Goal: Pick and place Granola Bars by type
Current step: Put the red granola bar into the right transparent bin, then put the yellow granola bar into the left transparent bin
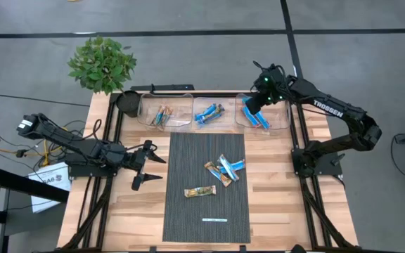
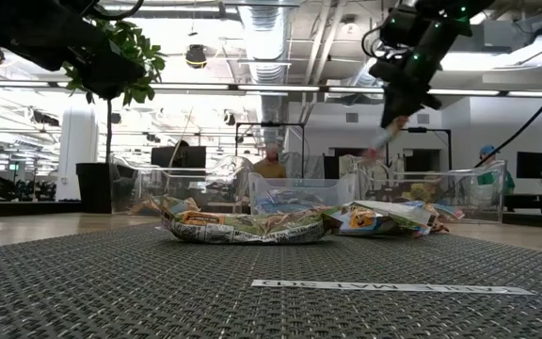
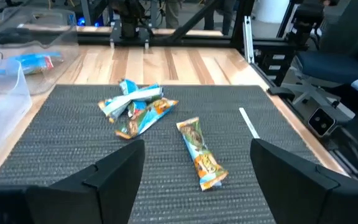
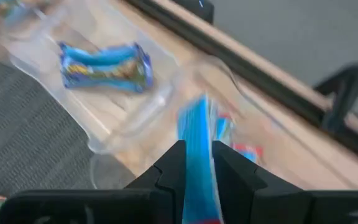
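Note:
My right gripper (image 1: 254,105) hangs over the far right clear bin (image 1: 281,119), shut on a bright blue granola bar (image 4: 196,134). That bin holds more blue bars (image 1: 259,119). The middle bin (image 1: 197,124) and the left bin (image 1: 181,119) each hold several bars. On the dark mat (image 1: 188,218) lie a small heap of bars (image 1: 225,169) and a single tan bar (image 1: 201,191). At the mat's left side, above the table, my left gripper (image 1: 148,166) is open and holds nothing; the single bar (image 3: 201,155) lies ahead of it. My right gripper pinches the blue bar (image 4: 197,155) between its two fingers (image 4: 173,168), which lie along the bar's length. The fingers slant down from above. The bar's free end (image 2: 381,143) sticks out past the fingertips, and the bar is lifted clear above the right bin.
A plant (image 1: 102,63) in a dark pot stands at the far left corner. A thin white strip (image 1: 215,220) lies near the mat's front edge. Black frame rails (image 1: 111,133) run along both sides of the wooden table (image 1: 280,211).

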